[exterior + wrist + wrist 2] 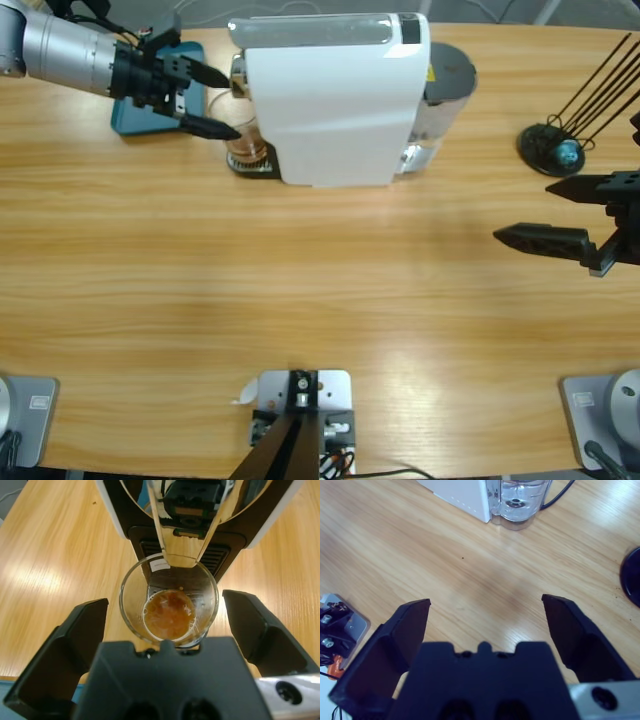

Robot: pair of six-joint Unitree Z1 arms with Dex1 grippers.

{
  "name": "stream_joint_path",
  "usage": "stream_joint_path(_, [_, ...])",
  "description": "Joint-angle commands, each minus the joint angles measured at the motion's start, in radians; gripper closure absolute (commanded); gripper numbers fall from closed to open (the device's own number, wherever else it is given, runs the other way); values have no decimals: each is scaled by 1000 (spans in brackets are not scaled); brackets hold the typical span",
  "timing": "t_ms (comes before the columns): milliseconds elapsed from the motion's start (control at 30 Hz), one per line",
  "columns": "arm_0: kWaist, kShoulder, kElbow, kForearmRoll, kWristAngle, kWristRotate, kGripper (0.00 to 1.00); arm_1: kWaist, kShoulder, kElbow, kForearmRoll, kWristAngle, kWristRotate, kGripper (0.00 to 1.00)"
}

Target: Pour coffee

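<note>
A clear glass tumbler (131,611) stands on the drip tray under the spout of the white coffee machine (335,95). A shallow layer of amber-brown coffee (169,614) lies in its bottom. My left gripper (165,605) is open, with one jaw on each side of the tumbler and neither touching it. In the high view the left gripper (230,104) reaches in from the upper left towards the tumbler (245,148), which is half hidden by the machine. My right gripper (522,212) hangs open at the right edge over bare table, also seen as the right gripper (485,602).
The machine's clear water tank (447,78) sits at its right end. A black stand with thin rods (555,150) is at the far right. A blue flat object (150,112) lies under the left arm. The wooden table (320,290) stretches across the middle.
</note>
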Motion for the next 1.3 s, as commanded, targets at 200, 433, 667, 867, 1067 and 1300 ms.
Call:
stream_joint_path(200, [-45, 75, -24, 19, 76, -15, 0, 8, 19, 4, -3, -8, 11, 4])
stream_joint_path(433, [-57, 85, -37, 19, 106, -36, 104, 8, 19, 4, -3, -8, 11, 4])
stream_joint_path(667, [-71, 83, -30, 24, 119, -36, 808, 8, 17, 4, -3, -8, 11, 4])
stream_joint_path(867, [-61, 67, -10, 24, 112, -25, 1000, 8, 17, 4, -3, -10, 11, 9])
stream_joint_path(1067, [36, -34, 85, 30, 94, -28, 1000, 8, 14, 4, -3, -13, 11, 9])
stream_joint_path(1300, [180, -155, 75, 22, 87, -108, 1000, 8, -1, 9, -5, -13, 11, 9])
